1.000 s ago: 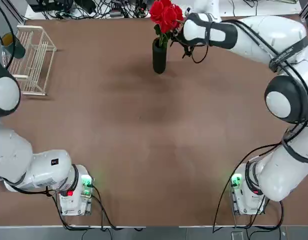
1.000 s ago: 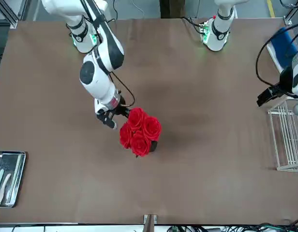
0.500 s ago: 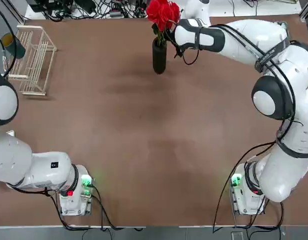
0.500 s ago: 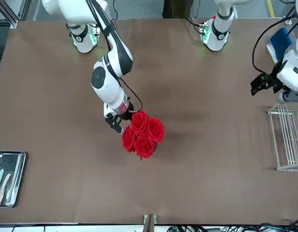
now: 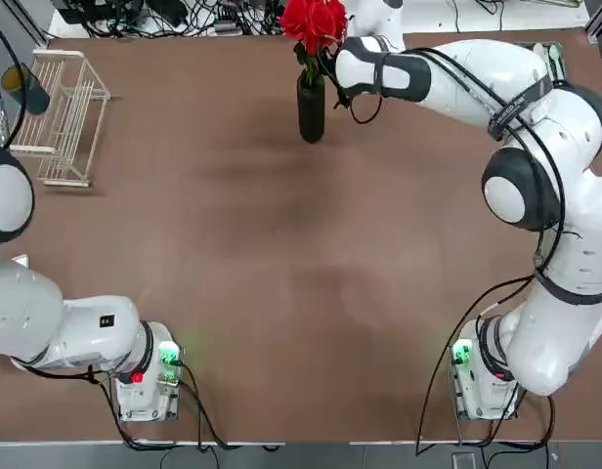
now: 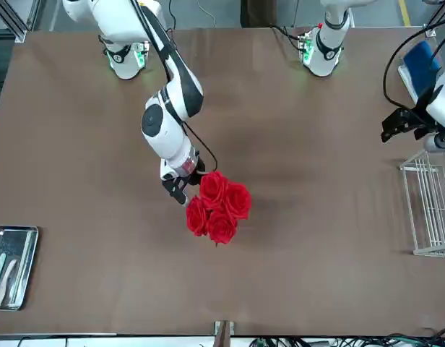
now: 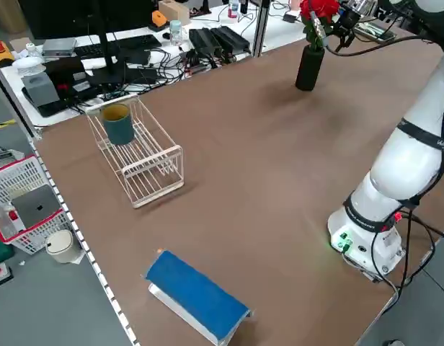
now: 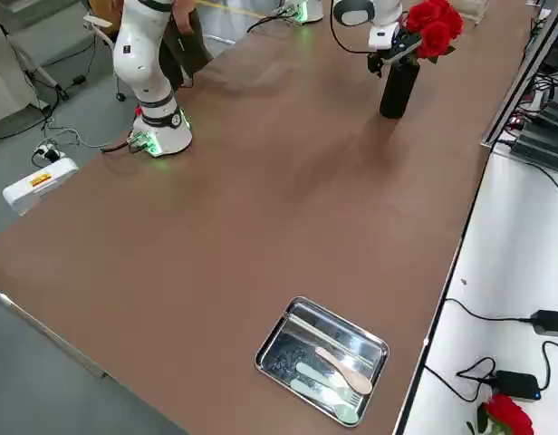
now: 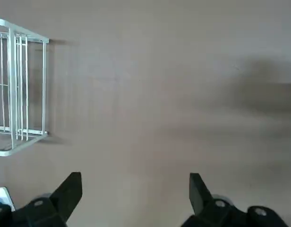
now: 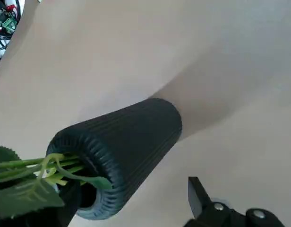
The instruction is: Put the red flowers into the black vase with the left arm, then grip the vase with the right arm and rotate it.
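The right gripper (image 10: 133,182) is at the vase (image 10: 143,135), near the top centre of the top view, its fingers spread wide with no grip made. The red flowers (image 6: 219,206) are in the vase, their stems inside its mouth and the blooms crowded above. The left gripper (image 9: 136,174), also wide and holding nothing, is off at the upper right of the front view.

The likeliest trouble is a snag: leaves and stems spill over the rim beside one right finger, so closing there could pinch greenery against the wall or drag the bunch out. A high grip may also tip the vase, since it is tall and narrow-footed with top-heavy blooms. If the fingers close off-centre, one touches first and may shove it along the table (image 5: 233,244). During the turn, a poor hold could let the round body slip, and the trailing cable (image 5: 367,119) might brush the petals.

The vase is a slim matte black cylinder, finely ribbed down its side, with a thick rounded lip; the ribs may help the grip. The petals are ruffled and bright red, the leaves broad and veined, the stems thin and pale green. The table is smooth, dull brown. At the upper left of the top view, the rack (image 5: 33,151) is white bars, with a dark green cup (image 7: 118,128) in it.
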